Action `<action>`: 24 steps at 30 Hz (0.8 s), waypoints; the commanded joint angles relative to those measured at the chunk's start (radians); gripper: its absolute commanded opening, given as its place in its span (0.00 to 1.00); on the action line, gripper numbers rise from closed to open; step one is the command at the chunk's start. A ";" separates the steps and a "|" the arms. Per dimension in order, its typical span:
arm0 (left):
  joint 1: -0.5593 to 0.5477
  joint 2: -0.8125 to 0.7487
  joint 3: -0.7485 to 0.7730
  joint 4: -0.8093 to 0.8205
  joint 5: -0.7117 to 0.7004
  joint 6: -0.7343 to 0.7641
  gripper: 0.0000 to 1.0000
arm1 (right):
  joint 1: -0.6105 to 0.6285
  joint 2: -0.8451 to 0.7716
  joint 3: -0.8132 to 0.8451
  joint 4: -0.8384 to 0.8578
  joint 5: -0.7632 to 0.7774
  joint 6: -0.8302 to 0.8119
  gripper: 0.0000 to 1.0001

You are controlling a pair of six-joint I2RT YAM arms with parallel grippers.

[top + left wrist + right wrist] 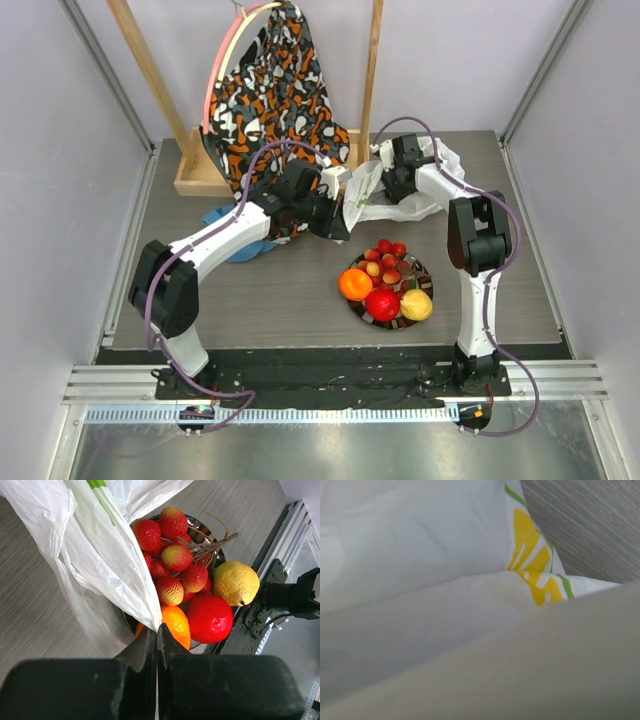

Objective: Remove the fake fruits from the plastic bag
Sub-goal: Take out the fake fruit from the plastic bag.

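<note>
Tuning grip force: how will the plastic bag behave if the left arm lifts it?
Likely floppy: the plastic bag crumples into loose folds where the left gripper pinches it. Probably light and slippery, as it looks like thin, glossy, translucent film. It may drape over the lychees beside it.

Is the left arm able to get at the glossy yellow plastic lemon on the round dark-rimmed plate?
Probably not yet: the left gripper is shut on the thin white plastic bag. The yellow lemon lies uncovered, so releasing should free the way.
</note>
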 commanded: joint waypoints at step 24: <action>-0.017 0.260 0.484 0.066 -0.092 -0.113 0.00 | 0.003 -0.682 -0.122 -0.374 -0.256 -0.124 0.01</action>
